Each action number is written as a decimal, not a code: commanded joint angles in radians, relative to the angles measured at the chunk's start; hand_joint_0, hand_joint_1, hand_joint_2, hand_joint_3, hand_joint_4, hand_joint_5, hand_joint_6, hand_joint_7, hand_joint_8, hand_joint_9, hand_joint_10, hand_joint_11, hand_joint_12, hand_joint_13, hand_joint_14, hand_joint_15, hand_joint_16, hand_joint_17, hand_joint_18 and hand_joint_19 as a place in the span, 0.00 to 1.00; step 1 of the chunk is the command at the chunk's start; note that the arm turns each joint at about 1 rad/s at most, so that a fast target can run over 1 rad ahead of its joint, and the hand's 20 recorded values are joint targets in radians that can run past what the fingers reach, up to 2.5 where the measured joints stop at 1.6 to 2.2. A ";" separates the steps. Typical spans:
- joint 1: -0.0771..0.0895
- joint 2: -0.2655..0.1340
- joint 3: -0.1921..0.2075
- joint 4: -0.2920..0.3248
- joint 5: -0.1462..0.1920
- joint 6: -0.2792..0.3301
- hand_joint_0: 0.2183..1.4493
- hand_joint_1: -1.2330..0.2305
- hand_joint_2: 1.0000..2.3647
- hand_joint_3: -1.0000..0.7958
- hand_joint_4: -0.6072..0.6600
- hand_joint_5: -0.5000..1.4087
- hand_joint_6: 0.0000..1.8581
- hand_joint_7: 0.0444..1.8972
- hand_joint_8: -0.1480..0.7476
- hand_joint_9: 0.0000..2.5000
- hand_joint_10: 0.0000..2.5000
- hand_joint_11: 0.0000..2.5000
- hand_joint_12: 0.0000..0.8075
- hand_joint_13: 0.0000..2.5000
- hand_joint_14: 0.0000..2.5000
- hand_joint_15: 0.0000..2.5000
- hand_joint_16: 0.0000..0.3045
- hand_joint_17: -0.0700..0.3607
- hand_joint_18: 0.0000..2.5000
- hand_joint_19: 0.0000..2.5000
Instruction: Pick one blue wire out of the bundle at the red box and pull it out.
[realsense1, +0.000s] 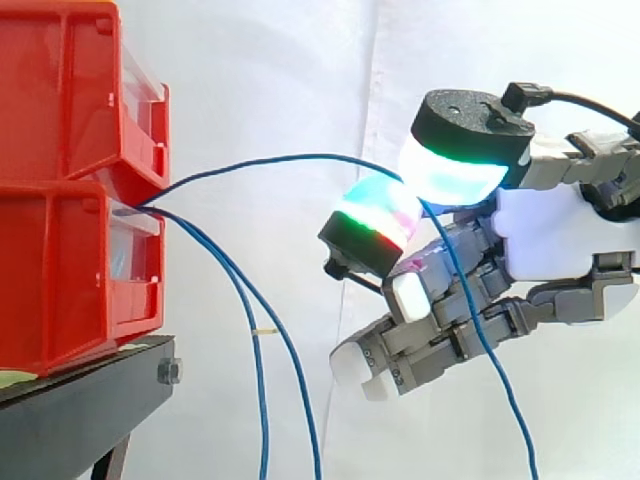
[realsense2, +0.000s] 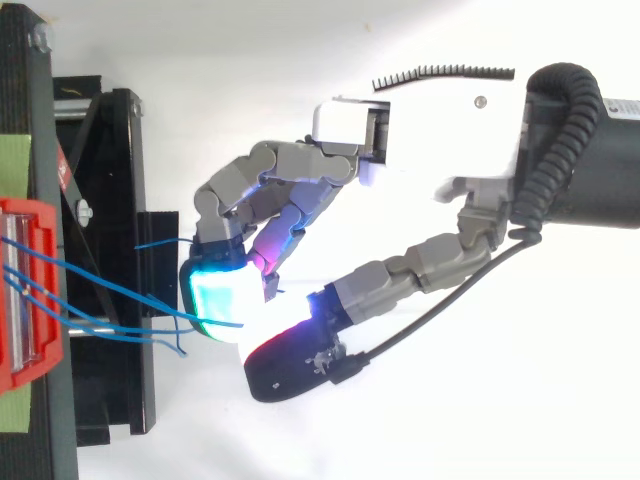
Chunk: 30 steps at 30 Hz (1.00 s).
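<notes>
**Blue wire: singled out and held, not yet freed**

Hand (realsense1: 560, 240): fingers (realsense1: 455, 165) curled, two glowing pads pinching one blue wire (realsense1: 290, 157).
Wire: arched up clear of the bundle (realsense1: 262, 400), one end seated in the red box (realsense1: 60, 280) slot, loose tail hanging below the hand.
Bundle: two strands drooping beside the black stand (realsense1: 90, 385).
Status, as judged: selection done, pull-out outstanding.
Backdrop: white curtain (realsense1: 260, 70).

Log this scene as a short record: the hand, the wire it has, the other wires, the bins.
hand: fingers curled, two glowing pads pinching the held wire
held wire: blue, arcs from the red bins to the hand, tail hanging below
other wires: blue, hanging down from the bins
red bins: stacked on a black stand
</notes>
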 joint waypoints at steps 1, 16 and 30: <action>-0.001 0.000 0.001 0.002 0.000 0.000 0.26 0.29 0.18 0.55 0.39 0.22 0.46 0.56 0.49 0.37 0.00 0.20 0.54 0.22 0.00 0.12 0.23 0.53 0.13 0.07; 0.000 0.000 0.000 0.000 0.000 0.000 0.26 0.30 0.17 0.55 0.39 0.22 0.46 0.56 0.49 0.38 0.01 0.20 0.53 0.22 0.00 0.12 0.23 0.52 0.14 0.07; 0.000 0.000 0.000 0.000 0.000 0.000 0.26 0.30 0.17 0.55 0.38 0.22 0.46 0.56 0.49 0.38 0.01 0.20 0.53 0.23 0.00 0.13 0.23 0.52 0.15 0.07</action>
